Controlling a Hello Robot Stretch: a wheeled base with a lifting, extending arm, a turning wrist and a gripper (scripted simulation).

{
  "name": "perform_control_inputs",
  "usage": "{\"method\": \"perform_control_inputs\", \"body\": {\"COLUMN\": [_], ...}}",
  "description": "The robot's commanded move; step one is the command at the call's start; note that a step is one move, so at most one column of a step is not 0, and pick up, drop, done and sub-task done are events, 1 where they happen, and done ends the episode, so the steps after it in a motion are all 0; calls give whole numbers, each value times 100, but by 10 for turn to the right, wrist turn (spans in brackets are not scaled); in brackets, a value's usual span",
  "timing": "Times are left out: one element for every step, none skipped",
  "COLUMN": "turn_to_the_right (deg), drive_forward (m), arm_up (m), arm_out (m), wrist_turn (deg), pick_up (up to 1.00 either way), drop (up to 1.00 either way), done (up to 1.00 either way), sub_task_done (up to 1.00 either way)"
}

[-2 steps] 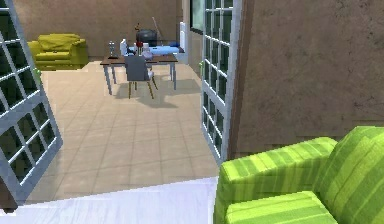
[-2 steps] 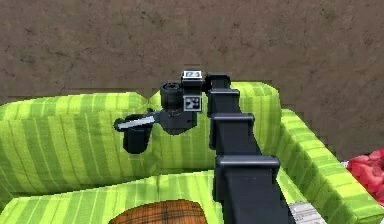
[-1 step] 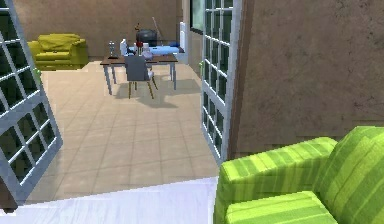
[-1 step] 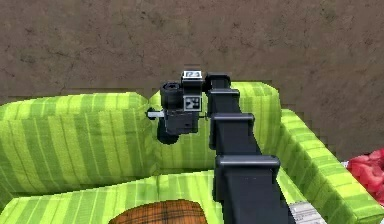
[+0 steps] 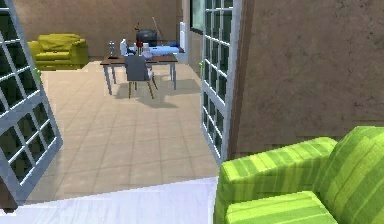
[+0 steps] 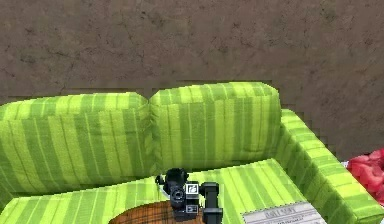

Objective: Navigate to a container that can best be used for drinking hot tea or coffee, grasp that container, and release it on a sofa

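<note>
A brown rough wall [image 6: 190, 45] spans the top of the arm side view. In front of it stands the green striped sofa [image 6: 210, 125], with two back cushions and one armrest at the view's right; its corner is also recorded at the forward view's lower right. In the forward view, glazed door leaves [image 5: 215, 90] are swung aside onto a tiled room, where a dining table [image 5: 140, 62] with chairs and a yellow-green armchair [image 5: 58, 50] stand well apart from the robot. On the sofa's seat, a brown woven thing [image 6: 150, 213] is noted at the bottom edge, a grey flat item [image 6: 285, 213] at the lower right, and a red thing [image 6: 370, 175] just past the armrest. The arm [image 6: 211, 205] rises over the seat, and the gripper [image 6: 170, 182] lies above the seat's front, near the brown woven thing. Whether anything is grasped cannot be told, since the seat and the woven thing lie at and behind the fingers; for the same reason the place of the drinking container cannot be told. The step in hand is judged to be the release on the sofa. It is judged best done low over bare green cushion between the two lying items, with the container kept upright, so that rolling off the front edge is avoided.
</note>
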Motion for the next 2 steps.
{"method": "perform_control_inputs", "body": {"turn_to_the_right": [0,0], "drive_forward": [0,0], "arm_up": [-32,0], "arm_out": [0,0], "wrist_turn": [0,0], "pick_up": [0,0], "drop": [0,100], "done": [0,0], "sub_task_done": [0,0]}}
